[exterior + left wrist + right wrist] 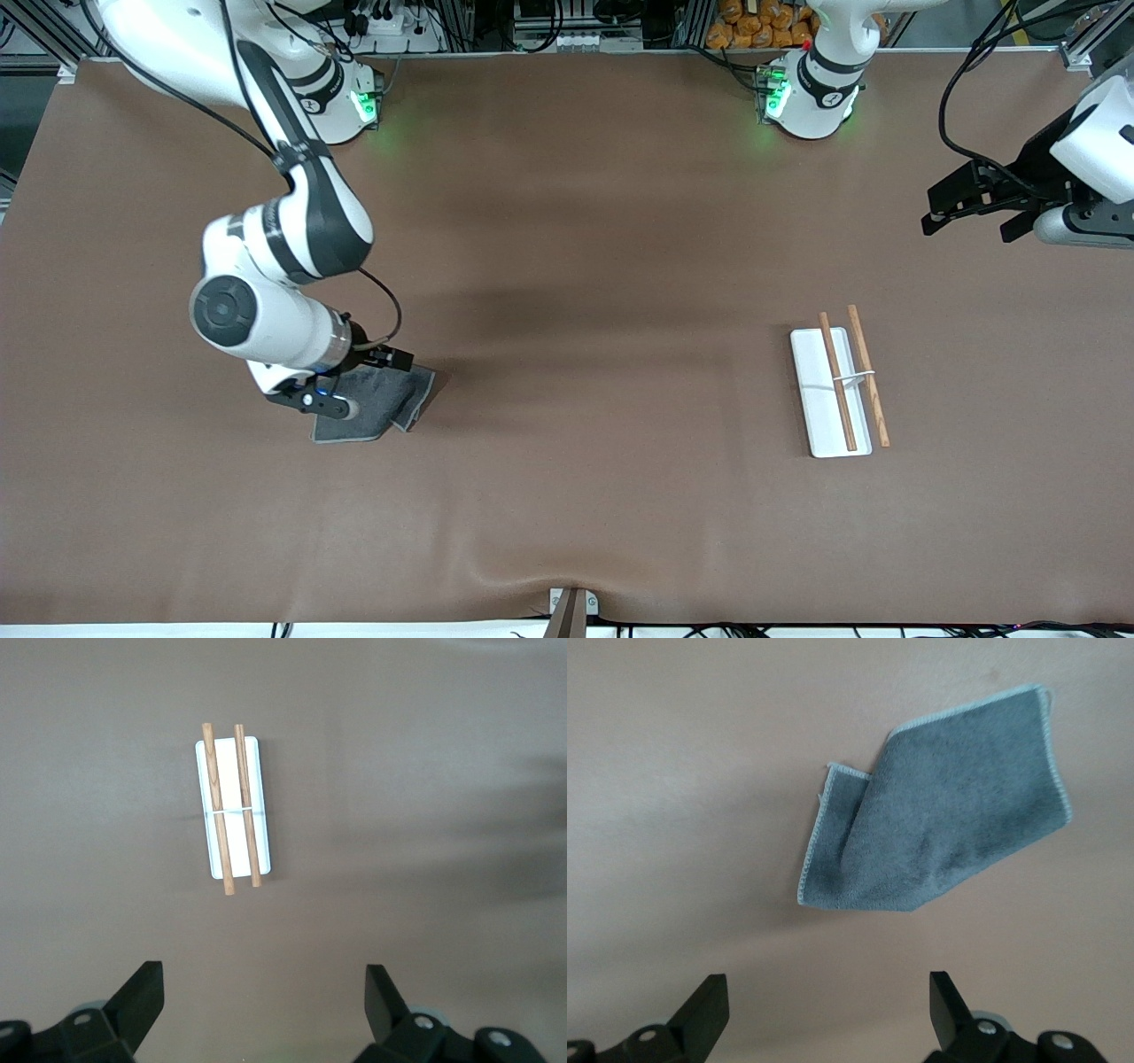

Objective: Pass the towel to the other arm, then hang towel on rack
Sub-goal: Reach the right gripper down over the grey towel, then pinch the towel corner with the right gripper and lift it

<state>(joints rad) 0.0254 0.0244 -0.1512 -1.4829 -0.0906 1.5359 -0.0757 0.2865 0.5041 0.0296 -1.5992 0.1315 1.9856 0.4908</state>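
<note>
1. Right pincer (341,396) is hovering low over the towel (376,403), fingers spread wide and holding nothing; in the right wrist view the towel (939,811) is lying flat on the desk (567,496), with no finger touching it.
2. Left pincer (961,208) is waiting in the air over the left arm's end of the desk, its fingers (137,997) also spread wide and empty, looking down on the rack (235,806).
3. The towel is sitting toward the right arm's end of the desk, one corner folded over itself, well apart from the rack (837,385), which is a white base carrying two wooden rods.
4. Judging from this, the task is only beginning: the pick-up is the step in hand, and neither the handover nor the hanging is done yet.
5. The next move is calling for the right pincer to drop onto the cloth, pinch a fold or edge firmly, and lift it toward the middle of the desk, where the left pincer can take a free edge.
6. The soft cloth is likely to bunch, so a grip near the raised fold is looking safest.
</note>
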